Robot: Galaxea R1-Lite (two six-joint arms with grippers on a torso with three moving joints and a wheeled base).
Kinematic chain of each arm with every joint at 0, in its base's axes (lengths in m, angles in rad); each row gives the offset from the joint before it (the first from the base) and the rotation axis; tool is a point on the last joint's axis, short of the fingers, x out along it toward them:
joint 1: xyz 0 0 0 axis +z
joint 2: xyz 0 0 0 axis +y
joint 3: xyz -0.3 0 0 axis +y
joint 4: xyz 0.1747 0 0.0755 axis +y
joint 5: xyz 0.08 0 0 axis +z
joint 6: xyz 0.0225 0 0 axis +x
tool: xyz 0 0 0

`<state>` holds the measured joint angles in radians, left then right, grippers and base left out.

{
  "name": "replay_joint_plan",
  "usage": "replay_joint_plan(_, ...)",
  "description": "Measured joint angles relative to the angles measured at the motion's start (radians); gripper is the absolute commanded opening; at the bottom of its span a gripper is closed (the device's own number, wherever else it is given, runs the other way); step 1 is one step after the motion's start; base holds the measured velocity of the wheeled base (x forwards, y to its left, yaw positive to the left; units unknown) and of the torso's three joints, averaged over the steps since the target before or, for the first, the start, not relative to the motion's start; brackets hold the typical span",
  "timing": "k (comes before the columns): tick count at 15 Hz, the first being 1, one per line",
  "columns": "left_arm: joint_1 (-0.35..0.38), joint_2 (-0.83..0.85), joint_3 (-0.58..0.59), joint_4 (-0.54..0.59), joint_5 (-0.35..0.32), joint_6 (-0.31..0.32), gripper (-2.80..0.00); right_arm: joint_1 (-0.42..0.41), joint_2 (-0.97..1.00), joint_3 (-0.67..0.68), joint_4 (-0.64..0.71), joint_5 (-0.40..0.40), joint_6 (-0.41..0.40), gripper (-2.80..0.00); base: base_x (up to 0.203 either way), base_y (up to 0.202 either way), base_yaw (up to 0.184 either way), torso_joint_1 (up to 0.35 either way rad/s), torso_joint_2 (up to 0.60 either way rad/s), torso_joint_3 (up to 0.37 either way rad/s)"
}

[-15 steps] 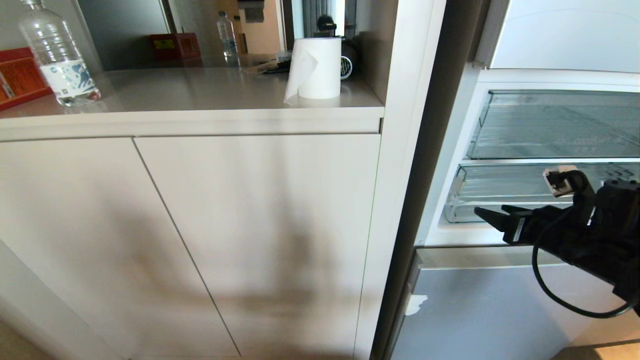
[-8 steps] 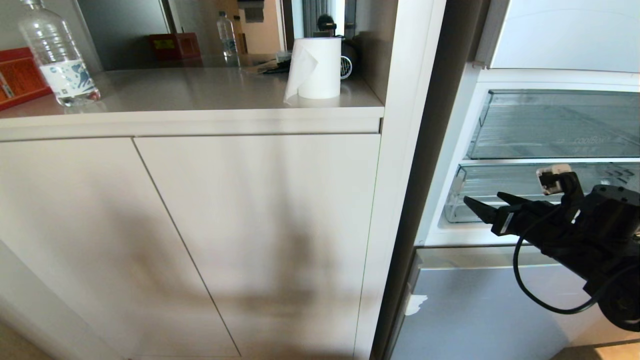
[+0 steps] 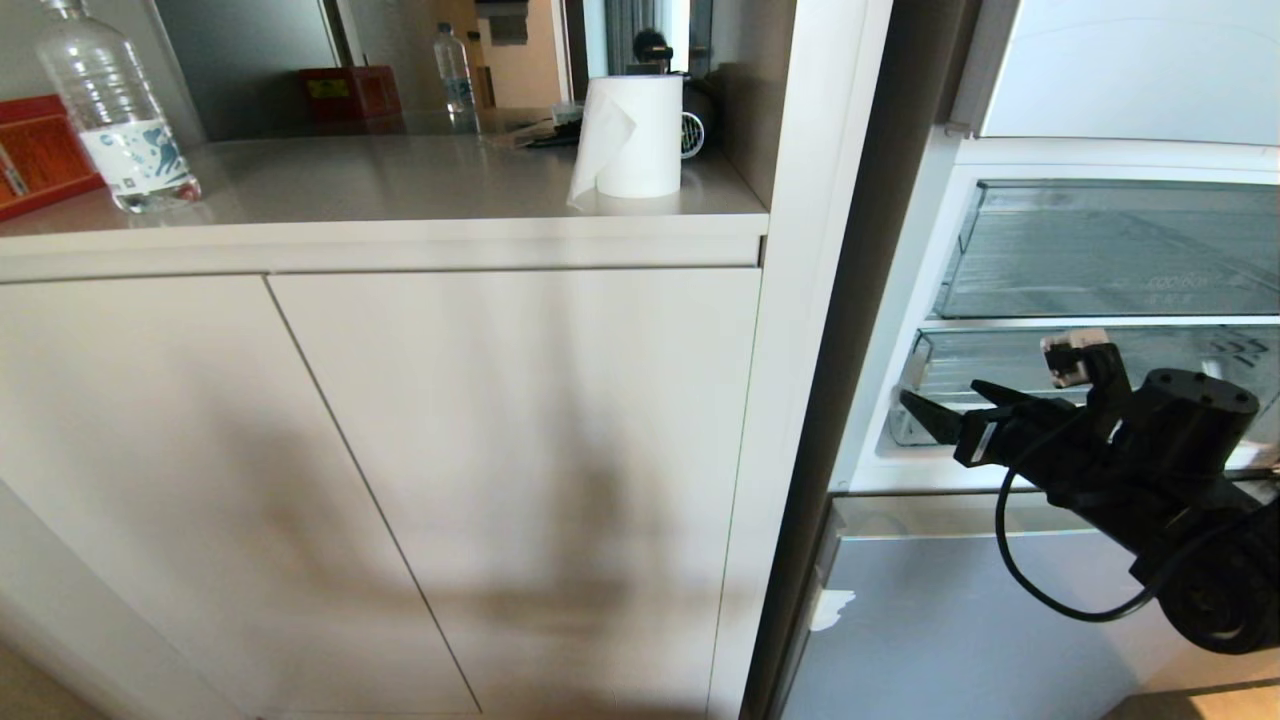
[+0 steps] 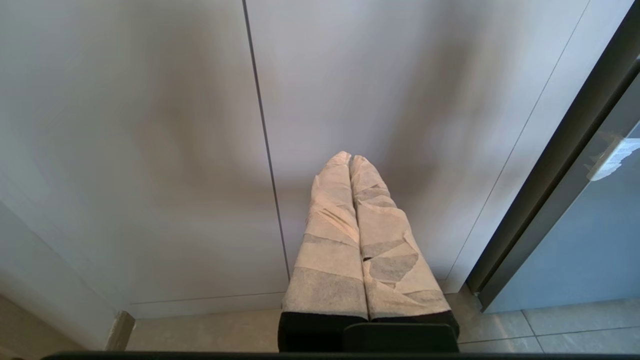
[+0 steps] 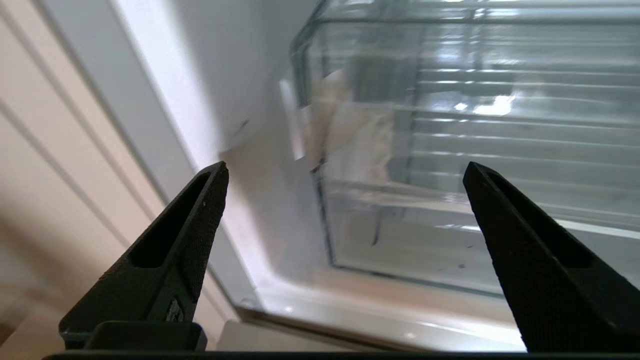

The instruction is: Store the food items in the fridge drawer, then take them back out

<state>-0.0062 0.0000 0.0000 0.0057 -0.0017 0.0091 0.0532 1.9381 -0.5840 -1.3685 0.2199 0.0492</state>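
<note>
The fridge drawer [image 3: 1000,365] is the lower clear ribbed one in the open fridge, pushed in. My right gripper [image 3: 940,398] hangs open just in front of its left front corner, holding nothing. In the right wrist view the black fingers [image 5: 200,220] stand wide apart around that corner of the drawer [image 5: 475,125], where a white tape scrap [image 5: 357,132] sticks. No food items are in view. My left gripper [image 4: 350,159] is parked low, its tape-wrapped fingers pressed together and facing the cabinet doors.
A clear drawer printed "coolBox" [image 3: 1100,250] sits above. The grey lower fridge door [image 3: 950,620] is below the gripper. To the left stand white cabinet doors [image 3: 500,450] under a counter with a paper towel roll [image 3: 635,135] and a water bottle [image 3: 115,120].
My right gripper has moved left and slightly up along the drawer front, toward its left corner. The left arm and the camera have kept still.
</note>
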Motion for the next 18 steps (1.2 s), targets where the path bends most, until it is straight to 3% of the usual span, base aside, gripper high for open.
replay_joint_plan(12, 0.000, 0.000, 0.000, 0.000, 0.000, 0.000, -2.80, 0.021, 0.039, -0.057, -0.003, -0.101, 0.000, 0.00, 0.000, 0.000, 0.000, 0.000, 0.00, 0.000)
replay_joint_plan(13, 0.000, 0.000, 0.000, 0.000, 0.000, 0.000, -2.80, 0.022, 0.042, -0.066, -0.003, -0.102, 0.000, -2.80, 0.000, 0.000, 0.000, 0.000, 0.00, 0.000)
replay_joint_plan(18, 0.000, 0.000, 0.000, 0.000, 0.000, 0.000, -2.80, 0.038, 0.049, -0.085, 0.000, -0.100, -0.002, -2.80, 0.000, 0.000, 0.000, 0.000, 0.00, 0.000)
